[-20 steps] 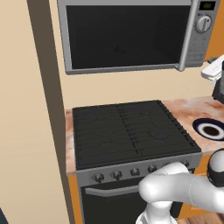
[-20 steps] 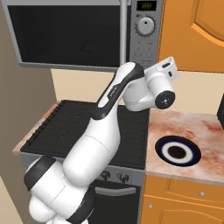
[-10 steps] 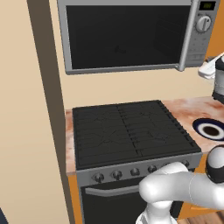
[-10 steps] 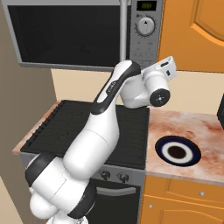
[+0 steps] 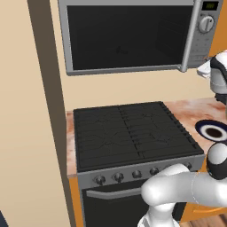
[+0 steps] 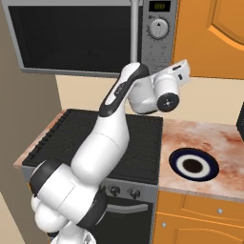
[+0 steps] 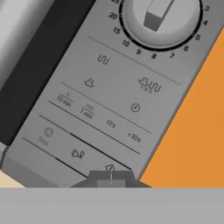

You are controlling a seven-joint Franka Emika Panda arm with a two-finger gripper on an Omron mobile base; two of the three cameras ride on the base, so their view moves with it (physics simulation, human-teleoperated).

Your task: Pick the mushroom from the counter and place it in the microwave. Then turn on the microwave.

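Kitchen wall of tan plaster and orange cabinets, with the microwave (image 5: 128, 35) hung above a black stove (image 5: 131, 135). Left base view: the microwave door is closed behind its long handle (image 5: 189, 37); the counter (image 5: 193, 108) runs off the stove's right edge and carries a dark-rimmed dish (image 5: 213, 131) near its front; the white hand has risen at the right border since a second ago. Right base view: the arm reaches up from the lower left, its wrist now higher and nearer the control panel (image 6: 159, 35) than before; the dish (image 6: 193, 165) sits toward the counter's front edge. Hand view: the panel fills the field close up, knob (image 7: 161, 17) at the top, button rows below; the gripper (image 7: 110, 178) has its fingers together, empty, tips just short of the lowest row. The mushroom cannot be made out, presumably behind the dark glass. Judgement: placing is done; pressing start remains.
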